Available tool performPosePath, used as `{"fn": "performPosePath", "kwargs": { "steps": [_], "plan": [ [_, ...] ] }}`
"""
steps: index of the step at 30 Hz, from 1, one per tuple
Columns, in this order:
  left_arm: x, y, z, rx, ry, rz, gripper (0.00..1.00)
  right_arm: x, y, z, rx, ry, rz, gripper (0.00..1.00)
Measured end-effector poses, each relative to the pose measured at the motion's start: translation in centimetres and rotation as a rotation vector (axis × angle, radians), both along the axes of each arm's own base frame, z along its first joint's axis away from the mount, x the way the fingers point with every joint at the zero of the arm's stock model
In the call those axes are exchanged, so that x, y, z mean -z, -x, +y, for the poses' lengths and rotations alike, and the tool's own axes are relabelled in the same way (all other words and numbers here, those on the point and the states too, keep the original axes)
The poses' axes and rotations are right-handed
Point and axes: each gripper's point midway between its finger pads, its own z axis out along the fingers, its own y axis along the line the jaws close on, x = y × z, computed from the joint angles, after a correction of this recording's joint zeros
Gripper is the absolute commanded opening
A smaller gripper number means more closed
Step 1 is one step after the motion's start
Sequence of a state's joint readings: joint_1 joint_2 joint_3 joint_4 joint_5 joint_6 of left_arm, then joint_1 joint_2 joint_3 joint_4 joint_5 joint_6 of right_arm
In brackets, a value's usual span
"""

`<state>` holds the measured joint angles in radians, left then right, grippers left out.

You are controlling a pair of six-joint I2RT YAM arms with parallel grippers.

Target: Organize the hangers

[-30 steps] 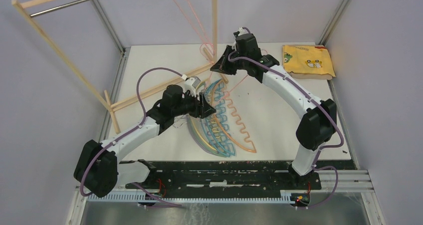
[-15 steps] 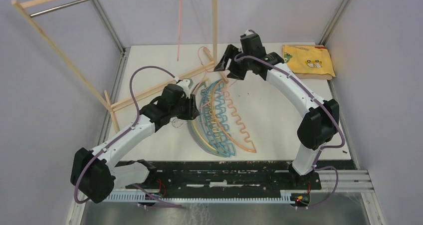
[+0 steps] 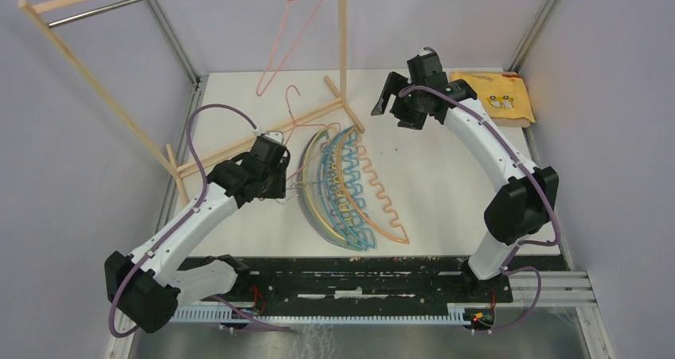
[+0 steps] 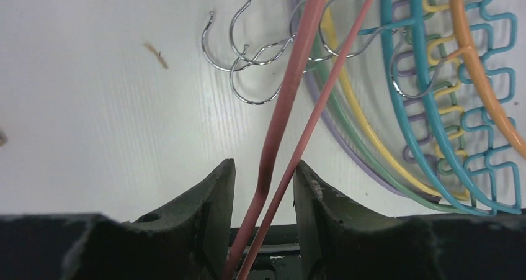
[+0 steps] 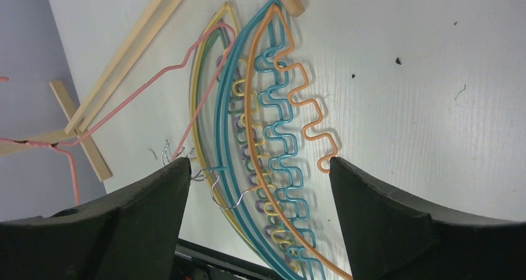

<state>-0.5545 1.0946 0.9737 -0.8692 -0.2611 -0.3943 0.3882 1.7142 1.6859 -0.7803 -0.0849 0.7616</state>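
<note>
Left wrist view: left claw [image 4: 263,177] clamps the thin pink curved-shoulder hanger [image 4: 290,100] — presumably to draw it off the pastel hanger pile [image 5: 248,100]; right claw [image 5: 259,168] gapes empty.

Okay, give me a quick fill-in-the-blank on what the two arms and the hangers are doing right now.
1. The left gripper has its jaws shut on a ___ hanger.
2. The right gripper has its jaws ___ and empty.
3. In the pile, the outer hanger on the right arm's side is ___.
4. The folded cloth is ___.
Missing words: pink; open; orange; yellow.
</note>
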Motion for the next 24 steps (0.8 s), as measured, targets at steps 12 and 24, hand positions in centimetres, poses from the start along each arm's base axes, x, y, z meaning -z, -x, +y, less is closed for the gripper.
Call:
{"fn": "performPosePath", "kwargs": {
  "steps": [12,24],
  "plan": [
    [-2.1,-2.2,7.8,-0.382,-0.055,-0.032,0.03,0.4,0.3,0.0,-0.023,0.020,0.003,0.90],
    [-4.4,-5.0,15.5,-0.588,-0.157,-0.095,0.03,1.3,0.2,-1.2,-0.008,0.025,0.027,0.90]
  ]
}}
